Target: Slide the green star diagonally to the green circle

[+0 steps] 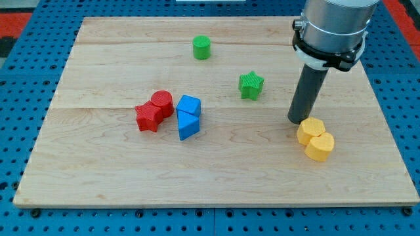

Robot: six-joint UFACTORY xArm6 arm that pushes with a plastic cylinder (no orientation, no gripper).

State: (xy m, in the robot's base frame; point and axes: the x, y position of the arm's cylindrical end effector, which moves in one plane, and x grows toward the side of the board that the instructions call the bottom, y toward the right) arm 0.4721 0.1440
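In the camera view, the wooden tabletop (216,177) lies on a blue perforated base (26,65). The green star (251,85) stands a little above the middle, toward the view's right. The green circle (202,48) is up and to the view's left of it, well apart, near the view's top edge.

My tip (297,121) touches the tabletop at the view's right side, below and to the right of the green star, not touching it. Just beside my tip, at its lower right, are two yellow blocks: a yellow hexagon-like block (310,130) and a yellow block (320,147), probably heart-shaped, but the shape is not clear. These two touch each other.

At the view's left of the middle, a red circle (162,103) and a red star (149,117) stand together. Just to their right are a blue block (189,106) and a blue triangle (188,126), also touching.

The arm has no fingers, only the rod, so there is nothing released or clenched.
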